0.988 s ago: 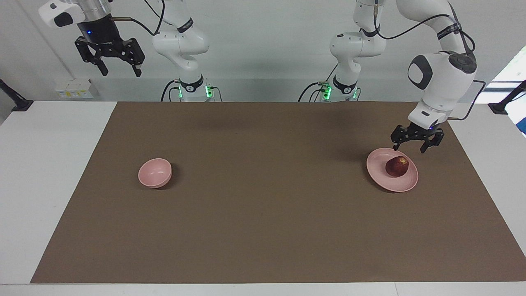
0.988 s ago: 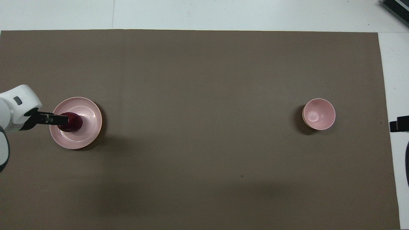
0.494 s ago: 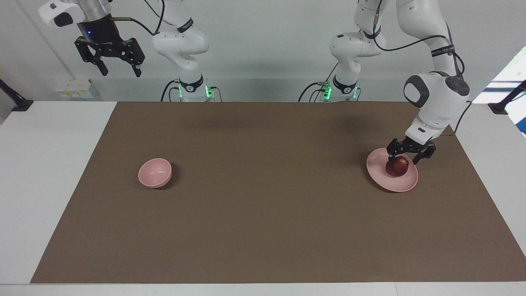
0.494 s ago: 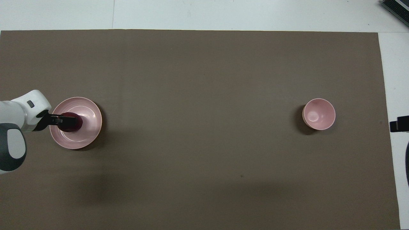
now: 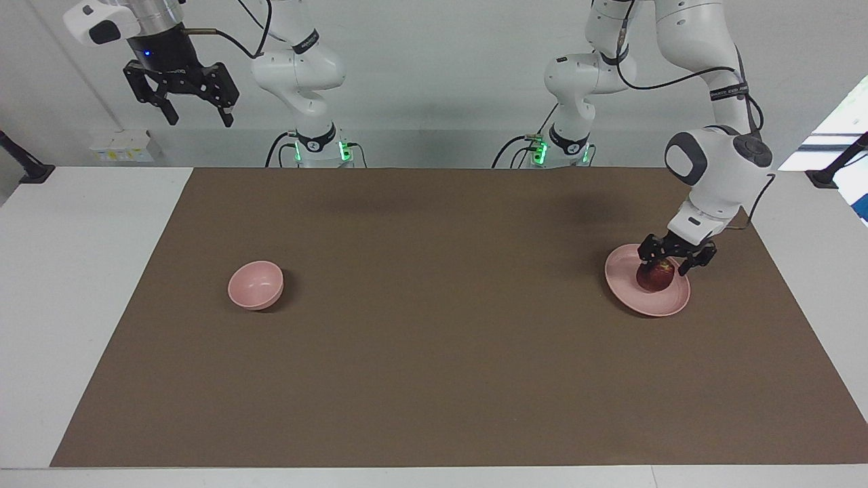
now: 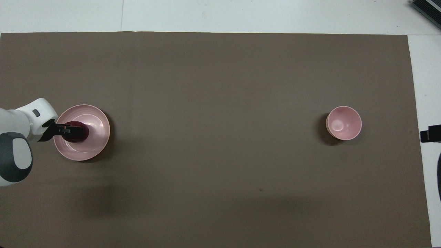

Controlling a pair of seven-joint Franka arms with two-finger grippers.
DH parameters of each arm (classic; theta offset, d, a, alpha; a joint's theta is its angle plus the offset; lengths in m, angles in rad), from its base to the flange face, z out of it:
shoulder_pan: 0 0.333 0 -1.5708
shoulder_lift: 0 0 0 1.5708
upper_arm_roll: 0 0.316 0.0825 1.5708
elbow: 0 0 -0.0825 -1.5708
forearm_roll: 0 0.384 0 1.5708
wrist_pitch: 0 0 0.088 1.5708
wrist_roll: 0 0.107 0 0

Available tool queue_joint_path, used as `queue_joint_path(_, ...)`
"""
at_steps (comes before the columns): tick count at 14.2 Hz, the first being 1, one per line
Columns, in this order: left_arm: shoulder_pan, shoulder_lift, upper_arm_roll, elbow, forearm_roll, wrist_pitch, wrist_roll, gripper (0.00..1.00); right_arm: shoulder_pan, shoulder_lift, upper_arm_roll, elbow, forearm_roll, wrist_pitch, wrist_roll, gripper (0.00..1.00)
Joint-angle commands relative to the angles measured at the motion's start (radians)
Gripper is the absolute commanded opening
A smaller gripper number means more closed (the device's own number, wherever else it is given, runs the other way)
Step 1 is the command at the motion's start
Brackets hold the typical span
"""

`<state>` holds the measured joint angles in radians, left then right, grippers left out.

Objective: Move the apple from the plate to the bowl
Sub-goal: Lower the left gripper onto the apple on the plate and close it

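Note:
The dark-red apple (image 5: 656, 279) lies on the pale-pink plate (image 5: 637, 293) toward the left arm's end of the table. My left gripper (image 5: 664, 266) is down on the plate, open, with one finger on each side of the apple's top. In the overhead view the left gripper (image 6: 73, 130) covers part of the apple (image 6: 81, 135) on the plate (image 6: 96, 119). The small pink bowl (image 5: 255, 285) stands empty toward the right arm's end; it also shows in the overhead view (image 6: 344, 123). My right gripper (image 5: 195, 114) waits open, high above the table's edge at its own end.
A brown mat (image 5: 434, 352) covers most of the white table (image 5: 81, 271). The plate and the bowl stand on it about equally far from the robots, a wide stretch of mat between them. The right gripper's tip (image 6: 429, 134) shows at the overhead view's edge.
My left gripper has come down from well above the plate onto the apple, its fingers now straddling it. The apple, plate, bowl and right arm have not moved.

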<state>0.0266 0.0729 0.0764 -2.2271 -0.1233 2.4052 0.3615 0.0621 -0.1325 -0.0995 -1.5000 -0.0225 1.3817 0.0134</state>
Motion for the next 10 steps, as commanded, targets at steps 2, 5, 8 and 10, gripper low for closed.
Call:
queue_joint_path(2, 0.009, -0.009, -0.004, -0.016, -0.018, 0.017, 0.024, 0.23, -0.007, -0.015, 0.003, -0.016, 0.001, 0.011, -0.02, 1.0)
queue_joint_path(5, -0.002, -0.012, -0.004, 0.006, -0.018, 0.002, 0.017, 0.0, -0.007, -0.013, 0.003, -0.009, 0.01, 0.01, -0.027, 1.0)
queue_joint_path(8, -0.007, -0.027, -0.02, 0.12, -0.018, -0.243, 0.005, 0.0, -0.001, -0.015, 0.006, -0.006, 0.012, -0.007, -0.033, 1.0)
queue_joint_path(10, -0.007, -0.057, -0.03, 0.177, -0.022, -0.352, -0.019, 0.0, 0.001, -0.025, 0.018, -0.017, 0.007, -0.009, -0.075, 1.0)
